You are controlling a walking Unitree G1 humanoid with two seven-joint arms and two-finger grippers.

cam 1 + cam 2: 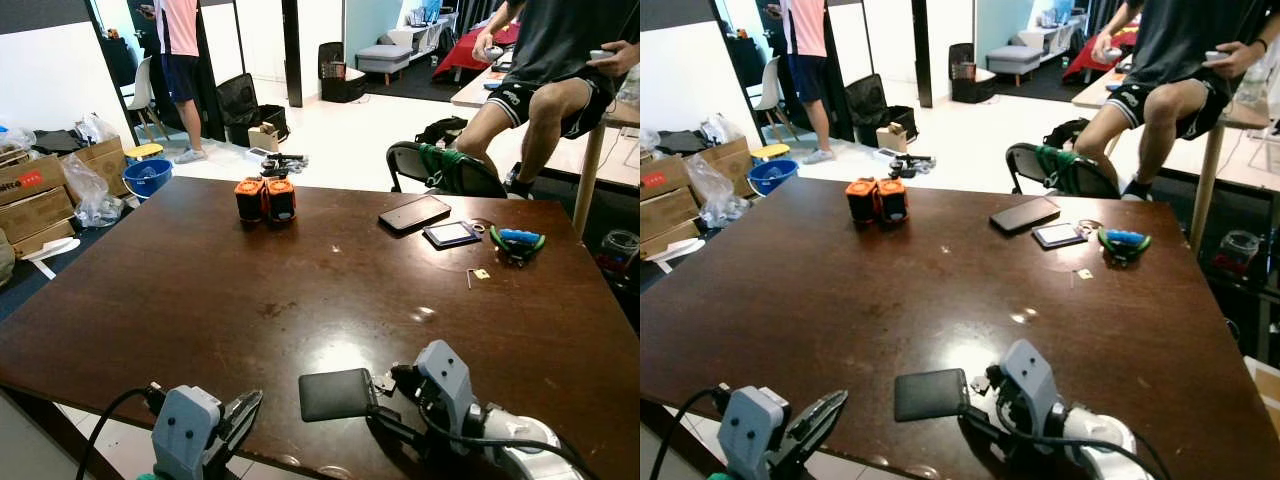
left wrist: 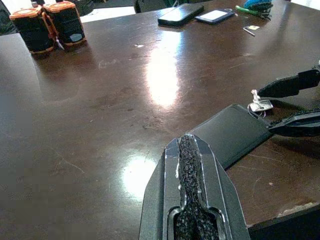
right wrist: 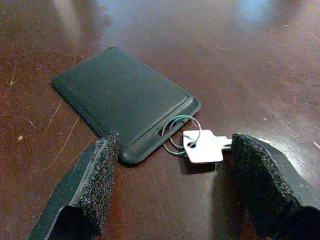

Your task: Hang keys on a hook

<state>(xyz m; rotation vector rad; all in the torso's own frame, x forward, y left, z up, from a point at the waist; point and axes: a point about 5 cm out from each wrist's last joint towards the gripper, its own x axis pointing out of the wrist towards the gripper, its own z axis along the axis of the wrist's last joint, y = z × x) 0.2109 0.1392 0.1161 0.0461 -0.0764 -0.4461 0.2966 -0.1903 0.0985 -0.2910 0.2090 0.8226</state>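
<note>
Here, label by label:

Tabletop (image 1: 200, 300): dark brown wood, glossy, with bright light patches near the middle.

Key (image 3: 206, 146): a single silver key lying flat on the tabletop, joined by a thin wire ring (image 3: 181, 134) to a slot in the black card holder (image 3: 122, 97).

Card holder: flat on the tabletop near the robot's edge, well apart from everything at the far side.

Right end effector (image 3: 172, 192): low over the tabletop with its fingers spread wide, one foam pad (image 3: 97, 177) beside the holder's near corner and the other pad (image 3: 260, 175) just beside the key blade. The key lies between them, not gripped.

Right wrist view: shows the ring, the slot and the key head's hole; in the head views these are only a small pale glint beside the holder.

Left end effector (image 2: 192, 190): at the near edge, its fingers pressed together and holding nothing, pointing across the tabletop toward the holder.

Left wrist view: shows the right fingers (image 2: 290, 85) from the side, straddling the key.

Far side: two orange-and-black batteries (image 1: 265, 198), a phone (image 1: 414, 212), a small card device (image 1: 451, 234) and green-handled pliers (image 1: 518, 240).

Head views: a person (image 1: 560, 60) sits beyond the far corner, another person (image 1: 180, 60) stands in the back, and cardboard boxes (image 1: 40, 190) and a blue bowl (image 1: 147, 177) sit on the floor.
</note>
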